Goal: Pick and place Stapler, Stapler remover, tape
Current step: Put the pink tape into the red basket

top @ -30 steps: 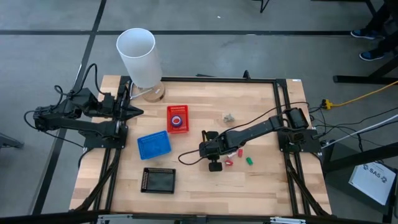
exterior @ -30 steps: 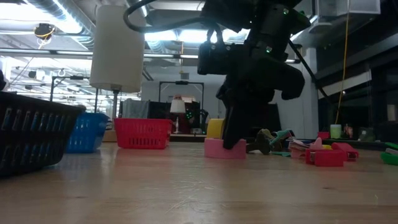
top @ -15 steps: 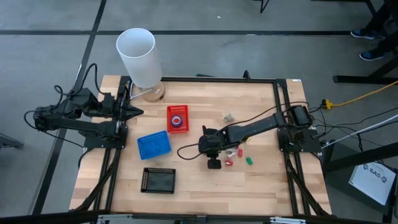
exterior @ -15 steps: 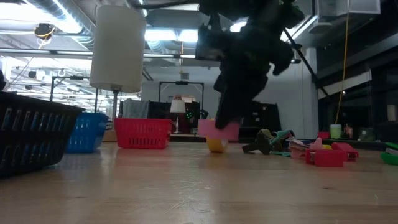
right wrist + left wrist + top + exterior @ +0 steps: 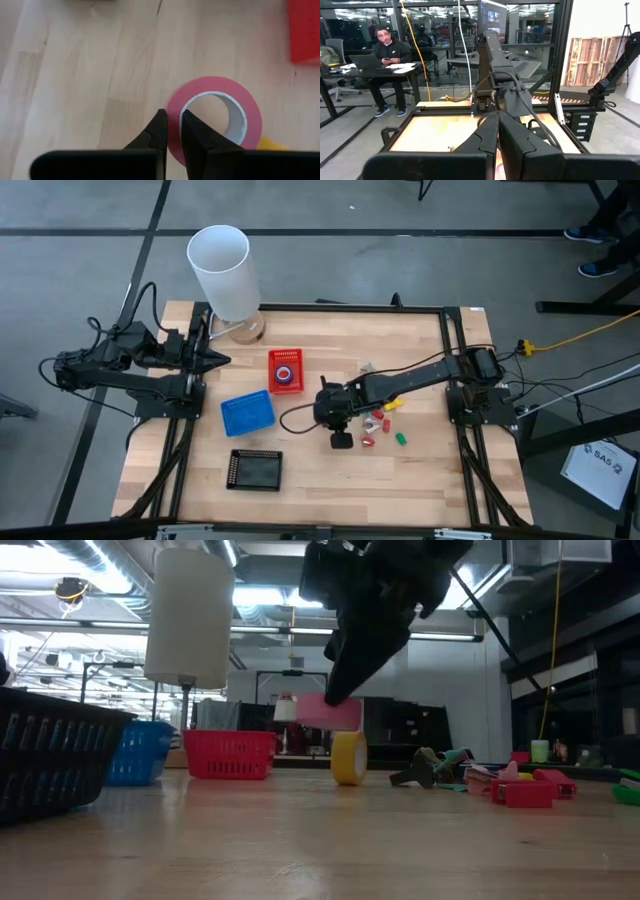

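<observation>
My right gripper (image 5: 331,412) hangs over the middle of the table, shut on a pink tape roll (image 5: 331,712) that is clear of the wood. A yellow tape roll (image 5: 349,757) stands on its rim on the table just below and behind the pink one. A blue-ringed roll lies in the red basket (image 5: 286,371). Small red, yellow and green pieces (image 5: 381,423) lie to the right of the gripper. My left gripper (image 5: 498,131) waits shut, pointing level, at the table's left edge (image 5: 213,360). My right gripper pinches the pink roll's ring wall (image 5: 173,116) between its two fingers, one finger (image 5: 194,140) in the pale core and the other outside. The fingers slant down from the table's right side. The roll hangs lifted clear, its hole facing up toward the wrist.
A blue basket (image 5: 247,413) and a black basket (image 5: 255,469) sit left of the gripper, toward the near edge. A tall white cylinder (image 5: 222,268) stands at the far left corner. A small grey piece (image 5: 366,367) lies beyond the right arm.
My right gripper has risen and drifted a little toward the table's left and far side, staying shut. The pink roll, which rested on the table a second ago, has been lifted clear. The yellow roll behind it has stayed in place and now shows whole.
</observation>
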{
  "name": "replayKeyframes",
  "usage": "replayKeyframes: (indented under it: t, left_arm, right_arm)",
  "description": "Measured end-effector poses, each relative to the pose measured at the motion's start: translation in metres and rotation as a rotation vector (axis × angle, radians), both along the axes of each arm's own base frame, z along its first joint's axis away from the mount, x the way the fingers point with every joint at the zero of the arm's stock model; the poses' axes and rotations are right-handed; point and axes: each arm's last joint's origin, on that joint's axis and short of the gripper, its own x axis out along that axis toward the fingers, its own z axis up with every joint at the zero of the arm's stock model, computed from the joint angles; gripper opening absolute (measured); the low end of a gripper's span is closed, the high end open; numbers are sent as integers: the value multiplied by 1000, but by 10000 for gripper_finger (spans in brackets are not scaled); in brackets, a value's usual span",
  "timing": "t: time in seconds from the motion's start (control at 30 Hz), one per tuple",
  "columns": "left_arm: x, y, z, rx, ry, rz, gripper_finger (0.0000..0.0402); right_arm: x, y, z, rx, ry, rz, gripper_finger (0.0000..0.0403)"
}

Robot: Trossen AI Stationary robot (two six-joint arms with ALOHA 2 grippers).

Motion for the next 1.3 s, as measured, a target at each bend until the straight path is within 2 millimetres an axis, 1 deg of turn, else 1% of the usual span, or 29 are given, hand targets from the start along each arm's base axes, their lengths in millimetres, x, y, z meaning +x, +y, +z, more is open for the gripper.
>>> replayKeyframes:
  t: [0.13,0.33,0.53,0.87,1.3]
  left_arm:
    - [0,0,0,0,0,0,12]
    - [0,0,0,0,0,0,8]
    - [0,0,0,0,0,0,13]
    - [0,0,0,0,0,0,10]
    - [0,0,0,0,0,0,9]
  right_arm:
    - [5,-6,15,5,-8,-46,29]
    - [12,-6,30,0,-58,-70,29]
    - [15,-6,39,5,-83,-71,29]
    - [19,-6,48,11,-115,-77,29]
    - [19,-9,48,23,-114,-103,29]
